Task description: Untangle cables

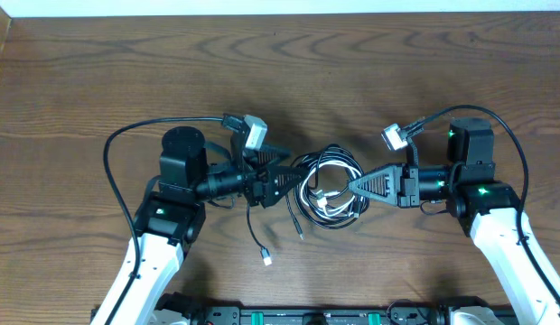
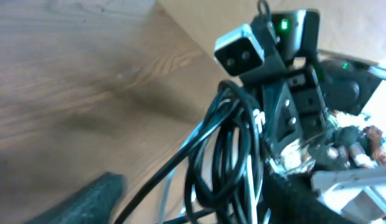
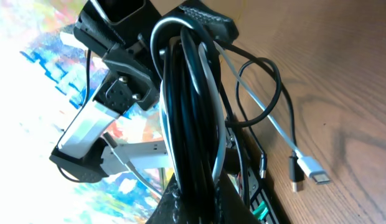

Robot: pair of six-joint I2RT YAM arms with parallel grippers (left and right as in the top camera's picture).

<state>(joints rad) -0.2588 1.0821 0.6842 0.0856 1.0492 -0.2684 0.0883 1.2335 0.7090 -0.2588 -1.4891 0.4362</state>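
Observation:
The cables point(image 1: 327, 173), black loops with a white cord among them, form a bundle at mid-table between both grippers. My right gripper point(image 1: 354, 185) is shut on the bundle's right side; in the right wrist view the strands point(image 3: 187, 93) run straight down into the pinched jaws point(image 3: 199, 199). My left gripper point(image 1: 292, 176) is at the bundle's left side and stands open. In its wrist view the loops point(image 2: 230, 149) sit between the fingers point(image 2: 87, 199), nearer the right one. Loose ends trail toward the front: a white plug point(image 1: 266, 260) point(image 3: 314, 171) and a black plug point(image 1: 301, 235).
The wooden table point(image 1: 280, 72) reaches its back edge at the top of the overhead view. A black equipment rail point(image 1: 298, 316) runs along the front edge. The right arm's camera block point(image 2: 243, 53) shows close behind the bundle in the left wrist view.

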